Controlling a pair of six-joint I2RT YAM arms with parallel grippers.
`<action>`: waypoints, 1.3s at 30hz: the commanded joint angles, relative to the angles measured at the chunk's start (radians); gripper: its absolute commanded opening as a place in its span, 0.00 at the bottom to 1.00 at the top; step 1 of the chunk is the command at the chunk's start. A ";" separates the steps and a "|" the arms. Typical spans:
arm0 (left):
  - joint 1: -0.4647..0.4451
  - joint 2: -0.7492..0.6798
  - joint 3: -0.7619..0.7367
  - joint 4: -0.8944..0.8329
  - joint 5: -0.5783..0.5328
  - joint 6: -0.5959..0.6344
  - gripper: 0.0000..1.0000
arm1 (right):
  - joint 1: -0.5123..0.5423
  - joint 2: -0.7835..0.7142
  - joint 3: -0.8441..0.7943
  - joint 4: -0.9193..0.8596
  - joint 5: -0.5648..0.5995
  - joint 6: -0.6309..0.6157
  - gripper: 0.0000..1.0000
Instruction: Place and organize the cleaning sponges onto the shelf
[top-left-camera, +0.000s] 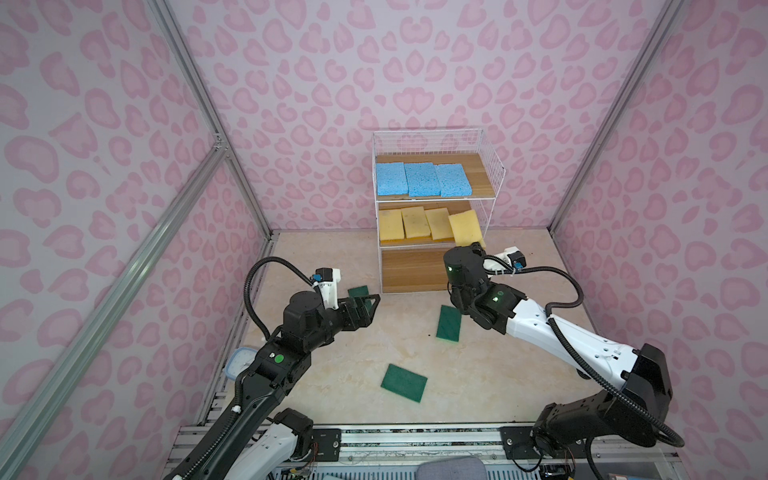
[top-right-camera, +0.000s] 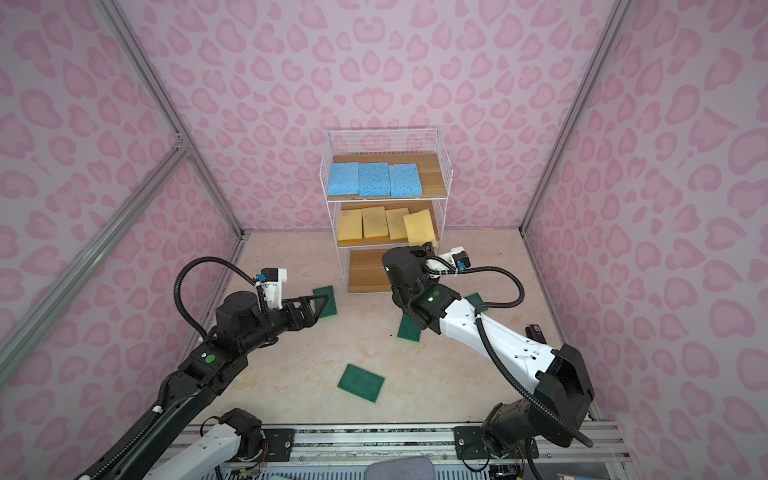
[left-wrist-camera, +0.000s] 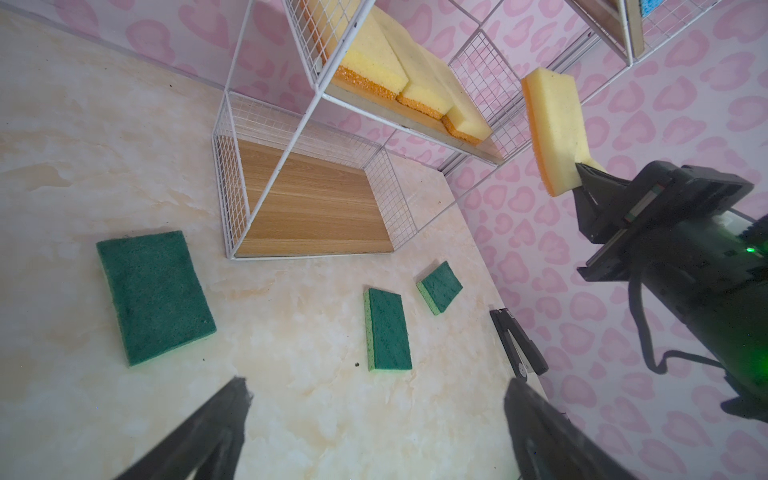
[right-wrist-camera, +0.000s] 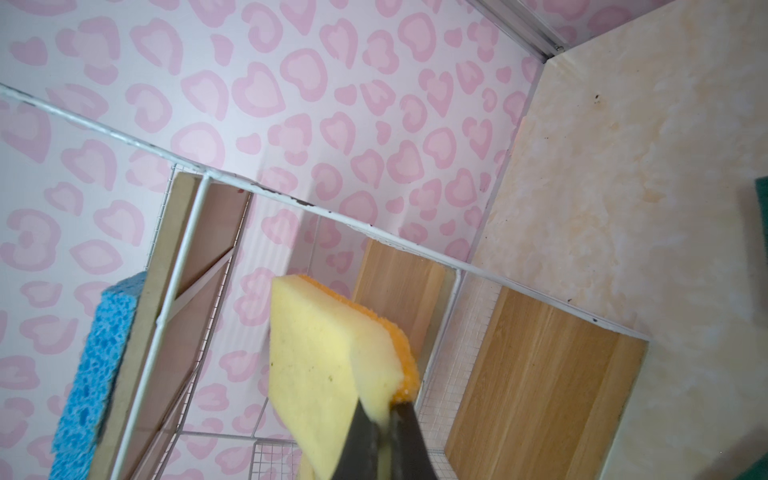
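The right gripper (right-wrist-camera: 384, 411) is clamped on one corner of a pale yellow sponge (right-wrist-camera: 324, 365), and the foam is visibly squashed between the jaws. The sponge is held in the air, tilted, in front of the right end of the middle board of the shelf (top-left-camera: 492, 166); it is not yet laid down.

For a neat result, the sponge should be levelled first and then passed in under the top board. It should be released only once it is supported flat in the gap beside the three yellow sponges (top-left-camera: 415, 222) already lined up there. That gap looks narrow. The wire side panel (left-wrist-camera: 486, 83) and the nearest yellow sponge are judged the likeliest things to be snagged or overlapped.

Three blue sponges (top-left-camera: 422, 178) are set in a row on the top board. The bottom board (top-left-camera: 411, 270) is bare.

The left gripper (left-wrist-camera: 376, 384) is held with its jaws wide apart and empty above the table (top-left-camera: 332, 374), near one green sponge (left-wrist-camera: 156, 297). Three more green sponges (top-right-camera: 360, 382) (left-wrist-camera: 388, 330) (left-wrist-camera: 439, 286) are left scattered, and a small black object (left-wrist-camera: 517, 345) is seen near the wall.
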 joint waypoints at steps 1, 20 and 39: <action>-0.001 -0.007 -0.005 0.001 0.008 0.017 0.97 | 0.018 0.024 0.014 0.017 0.125 -0.102 0.00; -0.002 0.019 -0.002 0.020 0.039 0.008 0.99 | -0.055 -0.108 -0.195 0.261 -0.139 -0.256 0.00; -0.129 0.170 0.006 0.306 0.050 -0.079 0.96 | -0.327 -0.406 -0.648 0.544 -1.021 -0.107 0.00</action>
